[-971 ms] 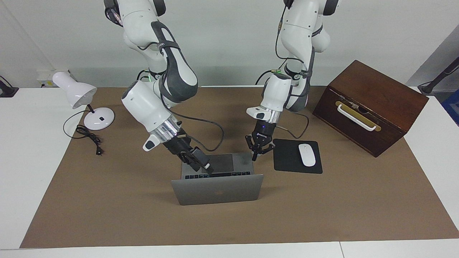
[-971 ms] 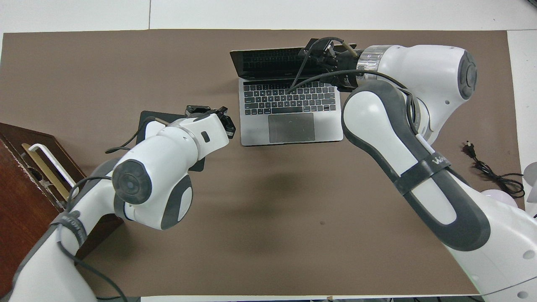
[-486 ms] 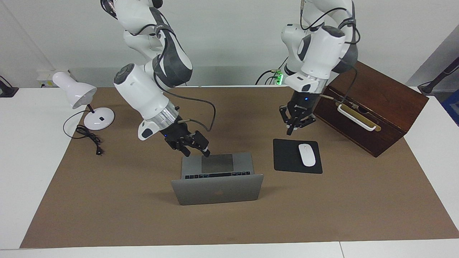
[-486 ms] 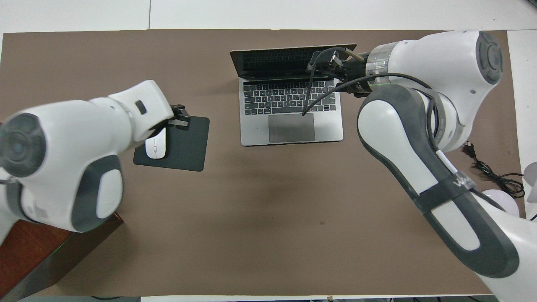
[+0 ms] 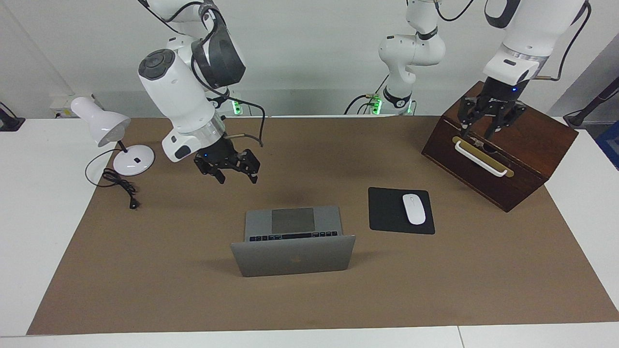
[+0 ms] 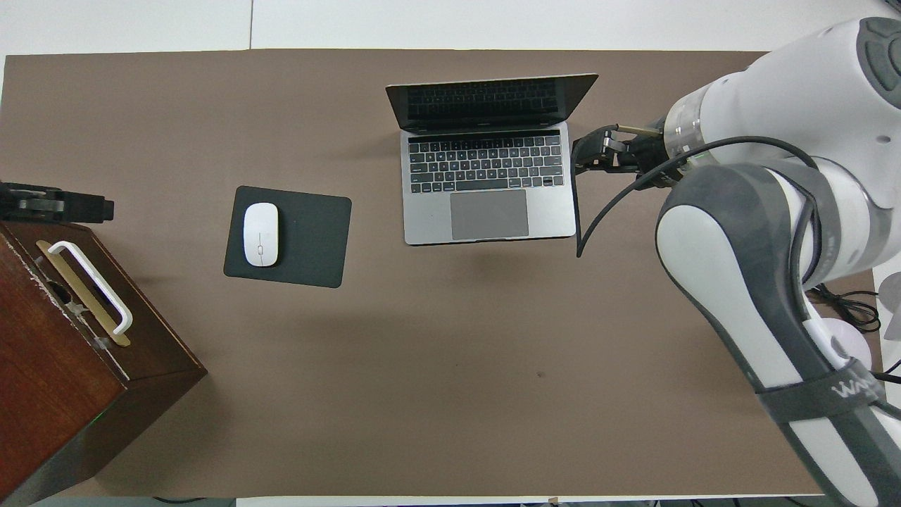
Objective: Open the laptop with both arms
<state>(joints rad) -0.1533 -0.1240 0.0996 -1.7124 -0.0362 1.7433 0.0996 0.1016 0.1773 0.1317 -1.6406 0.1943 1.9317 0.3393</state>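
We see a white bench [image 5: 29, 217] against a pale grey wall [image 5: 309, 53], most of its top covered by a brown mat [image 5: 435, 280]. The laptop [image 5: 293, 241] sits open near the middle of the mat, lid upright with its back away from the robots, black keyboard and grey trackpad facing them. Beside it, toward the left arm's end of the bench, lies a black mouse pad [image 5: 387, 212] with a white mouse [image 5: 414, 209] on it. At that same end stands a dark wooden box [image 5: 522, 140] with a white handle [image 5: 481, 159] on a brass plate. At the right arm's end we find a white desk lamp [image 5: 104, 125] on a round base, its black cord [image 5: 118, 183] coiled on the mat.

The right end effector [image 5: 236, 175] hangs in the air over bare mat, just beside the laptop on the right arm's side, its fingers spread apart and holding nothing. The left end effector [image 5: 483, 129] is raised over the wooden box, above the handle, fingers parted and empty; in the overhead view only its dark tip shows at the edge. Neither arm touches the laptop
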